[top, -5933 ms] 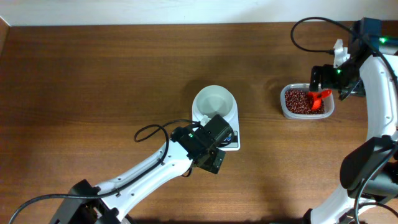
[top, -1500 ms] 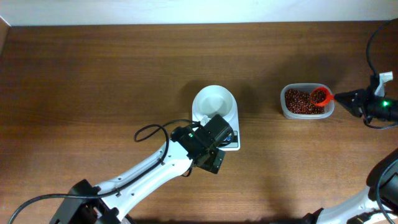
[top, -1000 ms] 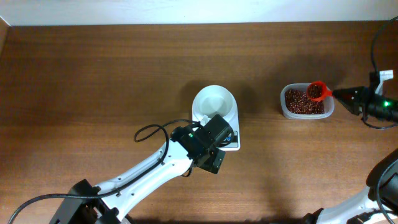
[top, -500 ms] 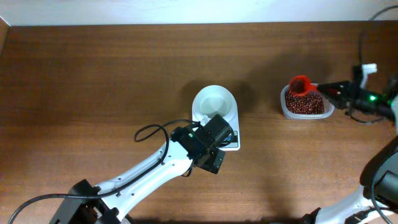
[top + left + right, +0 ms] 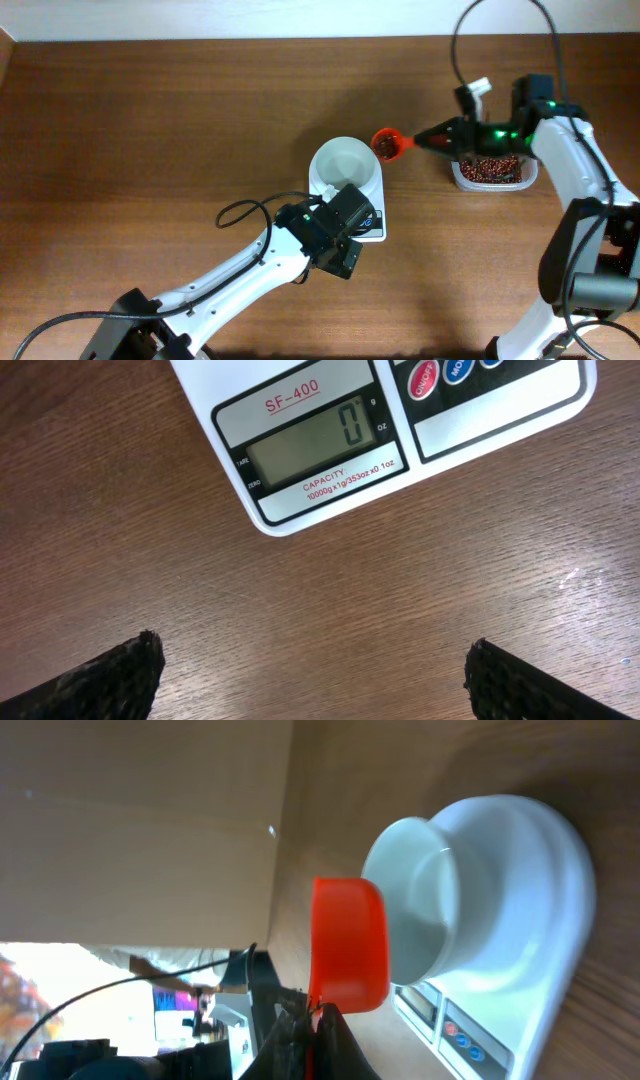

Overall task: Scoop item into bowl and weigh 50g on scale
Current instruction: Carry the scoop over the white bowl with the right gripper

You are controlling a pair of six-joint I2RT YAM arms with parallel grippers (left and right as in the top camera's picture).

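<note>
Middle of the surface (image 5: pixel 150 120): bowl (image 5: pixel 343 162) on scale (image 5: pixel 374 226). At 3 o'clock, well apart, tub (image 5: pixel 458 180) with beans (image 5: pixel 492 168) inside. Between them, just beside bowl's 1 o'clock rim, scoop (image 5: pixel 387 144). Left gripper (image 5: pixel 310 680) at scale's 6 o'clock.

Bowl (image 5: pixel 345 163), apparently empty, sits on scale (image 5: pixel 380 435) reading 0; beans (image 5: pixel 488 170) heaped rightward.

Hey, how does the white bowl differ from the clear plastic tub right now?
The bowl is round and white; the tub is clear and rounded-rectangular. The bowl looks empty; the tub holds beans. The bowl sits on the scale; the tub on the table. Both are open-topped.
</note>
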